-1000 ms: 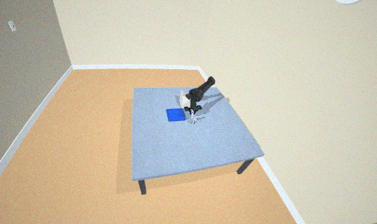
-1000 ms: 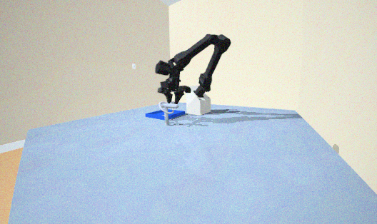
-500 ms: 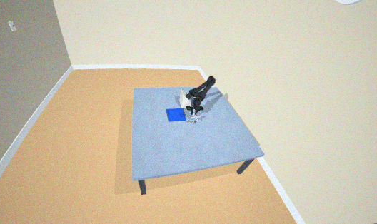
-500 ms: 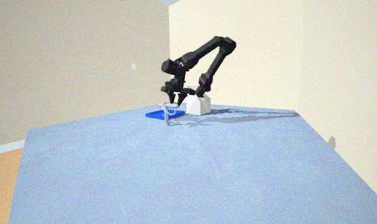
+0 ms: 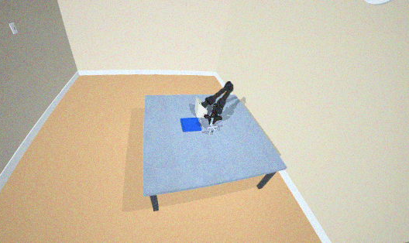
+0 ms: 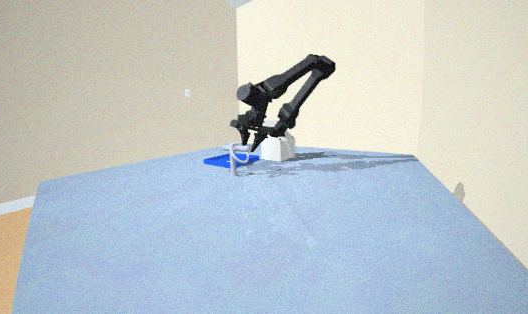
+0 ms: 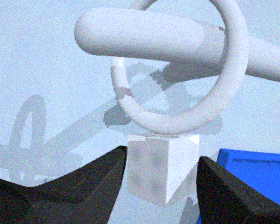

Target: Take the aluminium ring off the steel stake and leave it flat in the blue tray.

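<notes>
my fingers (image 5: 212, 121) (image 6: 249, 148) gripping the ring's tab (image 7: 161, 170), the ring (image 6: 239, 153) (image 7: 237, 65) tilting around the cross-bar (image 6: 228, 148) (image 7: 136, 32), blue tray (image 5: 190, 124) (image 6: 215, 162) (image 7: 261, 172) lying near

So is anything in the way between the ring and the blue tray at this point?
Yes: the stake's cross-bar runs through the ring, whose tab the gripper holds. Nothing else visible stands between it and the blue tray.
</notes>
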Robot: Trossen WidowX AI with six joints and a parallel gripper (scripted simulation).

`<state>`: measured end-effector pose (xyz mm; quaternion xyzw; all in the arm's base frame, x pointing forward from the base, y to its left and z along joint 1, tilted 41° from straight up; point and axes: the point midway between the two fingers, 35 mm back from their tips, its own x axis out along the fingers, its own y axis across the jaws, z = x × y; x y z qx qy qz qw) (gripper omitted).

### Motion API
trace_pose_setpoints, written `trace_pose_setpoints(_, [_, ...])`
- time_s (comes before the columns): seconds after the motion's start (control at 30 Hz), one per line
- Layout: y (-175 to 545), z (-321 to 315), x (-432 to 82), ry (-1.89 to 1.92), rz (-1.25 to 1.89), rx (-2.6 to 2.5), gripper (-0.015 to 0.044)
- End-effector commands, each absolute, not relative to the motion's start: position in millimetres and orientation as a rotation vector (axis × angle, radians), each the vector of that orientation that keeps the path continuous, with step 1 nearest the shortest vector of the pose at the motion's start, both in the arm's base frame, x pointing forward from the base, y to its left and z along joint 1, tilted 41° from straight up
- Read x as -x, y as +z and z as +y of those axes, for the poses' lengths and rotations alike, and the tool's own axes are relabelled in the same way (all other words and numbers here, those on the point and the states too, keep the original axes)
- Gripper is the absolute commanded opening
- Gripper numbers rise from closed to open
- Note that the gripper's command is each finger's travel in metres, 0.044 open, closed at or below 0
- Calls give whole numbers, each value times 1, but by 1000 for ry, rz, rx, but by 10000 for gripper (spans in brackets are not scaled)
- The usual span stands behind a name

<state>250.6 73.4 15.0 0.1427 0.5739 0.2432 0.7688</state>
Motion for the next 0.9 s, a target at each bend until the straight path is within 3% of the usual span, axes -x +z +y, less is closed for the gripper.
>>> trace_pose_setpoints(0.0, [18,78,-249,501,1232,-286,0])
trace_pose_setpoints(0.87, [34,86,-245,473,1229,-254,0])
